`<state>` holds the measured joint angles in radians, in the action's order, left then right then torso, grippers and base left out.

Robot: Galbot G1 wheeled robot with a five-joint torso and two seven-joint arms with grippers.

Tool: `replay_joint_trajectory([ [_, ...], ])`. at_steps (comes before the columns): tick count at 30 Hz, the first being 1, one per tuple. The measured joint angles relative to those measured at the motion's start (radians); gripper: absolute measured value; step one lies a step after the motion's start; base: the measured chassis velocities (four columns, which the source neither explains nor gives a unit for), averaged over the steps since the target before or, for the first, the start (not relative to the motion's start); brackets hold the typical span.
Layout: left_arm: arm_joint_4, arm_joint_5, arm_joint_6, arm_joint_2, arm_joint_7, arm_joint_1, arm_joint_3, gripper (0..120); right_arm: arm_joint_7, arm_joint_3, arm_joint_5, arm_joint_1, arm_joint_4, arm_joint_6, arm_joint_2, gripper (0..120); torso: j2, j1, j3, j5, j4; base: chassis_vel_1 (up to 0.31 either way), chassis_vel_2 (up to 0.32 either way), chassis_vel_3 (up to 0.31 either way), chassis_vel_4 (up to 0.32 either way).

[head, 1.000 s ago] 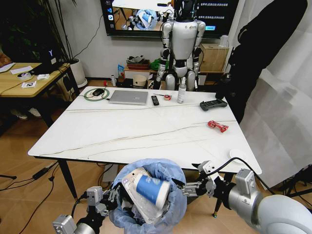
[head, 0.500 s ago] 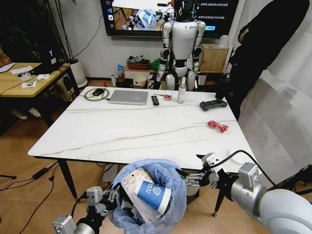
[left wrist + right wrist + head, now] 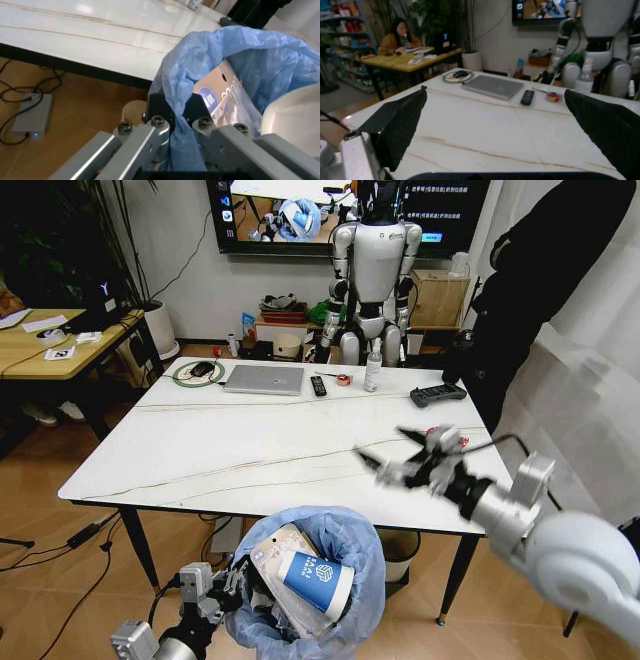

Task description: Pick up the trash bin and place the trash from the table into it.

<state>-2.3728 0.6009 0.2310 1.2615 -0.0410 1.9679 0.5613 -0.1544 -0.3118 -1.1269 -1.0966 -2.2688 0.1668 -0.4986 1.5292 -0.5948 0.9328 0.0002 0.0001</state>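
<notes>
Left gripper [image 3: 170, 129] clamps the crinkled blue liner of the trash bin [image 3: 335, 565]. Right gripper [image 3: 392, 452], fingers spread, hovers over the veined marble table [image 3: 260, 450], red wrapper [image 3: 447, 438] just beyond.

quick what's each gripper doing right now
Left gripper: shut on the trash bin liner's rim.
Right gripper: open, empty, above the table.

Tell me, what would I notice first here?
Probably the trash bin with its puffy blue bag, stuffed with a blue-white paper cup, held at the near edge of the table by the left end effector. The open right end effector hangs over the table near a red wrapper.
</notes>
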Motion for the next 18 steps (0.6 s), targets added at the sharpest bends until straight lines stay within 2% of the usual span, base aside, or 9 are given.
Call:
replay_joint_trajectory([
  [2,0.001,0.0,0.0,-0.003,0.0,0.0,0.0,0,0.007,-0.065,0.021,-0.024,0.04,0.003,-0.027,100,0.0,0.0,0.0,-0.0003,-0.0001,0.0,0.0,0.0,0.0],
  [5,0.001,0.0,0.0,-0.004,0.0,0.0,0.0,0,0.009,-0.101,0.041,-0.038,0.062,0.008,-0.043,100,0.0,0.0,0.0,0.0001,-0.0002,0.0,0.0,0.0,0.0],
  [6,0.001,0.002,0.0,-0.008,0.0,0.0,0.001,0,0.021,-0.145,0.066,-0.048,0.099,0.018,-0.065,100,0.0,0.0,0.0,-0.0003,-0.0001,0.0,0.0,0.0,0.0],
  [9,0.001,0.004,0.0,-0.013,-0.001,0.0,0.002,0,0.055,-0.181,0.104,-0.058,0.165,0.012,-0.085,100,0.0,0.0,0.0,0.0,-0.0002,0.0,0.0,0.0,0.0],
  [10,0.001,0.004,0.0,-0.013,-0.001,0.0,0.002,0,0.055,-0.181,0.104,-0.058,0.165,0.012,-0.085,100,0.0,0.0,0.0,0.0,-0.0002,0.0,0.0,0.0,0.0],
  [13,0.0,0.005,0.001,-0.016,-0.001,0.0,0.004,0,0.214,-0.169,0.161,-0.051,0.333,-0.062,-0.086,100,0.0,0.0,0.0,0.0,-0.0004,0.0,0.0,0.0,0.0],
  [15,-0.003,0.005,0.001,-0.017,-0.001,0.001,0.005,0,0.26,-0.122,0.18,-0.012,0.417,-0.103,-0.092,100,0.0,0.0,0.0,0.0004,-0.0003,0.0,0.0,0.0,0.0],
  [18,-0.009,0.006,0.001,-0.016,-0.001,0.005,0.009,0,0.293,-0.082,0.173,0.027,0.473,-0.091,-0.106,100,0.0,0.0,0.0,-0.0002,-0.0003,0.0,0.0,0.0,0.0],
])
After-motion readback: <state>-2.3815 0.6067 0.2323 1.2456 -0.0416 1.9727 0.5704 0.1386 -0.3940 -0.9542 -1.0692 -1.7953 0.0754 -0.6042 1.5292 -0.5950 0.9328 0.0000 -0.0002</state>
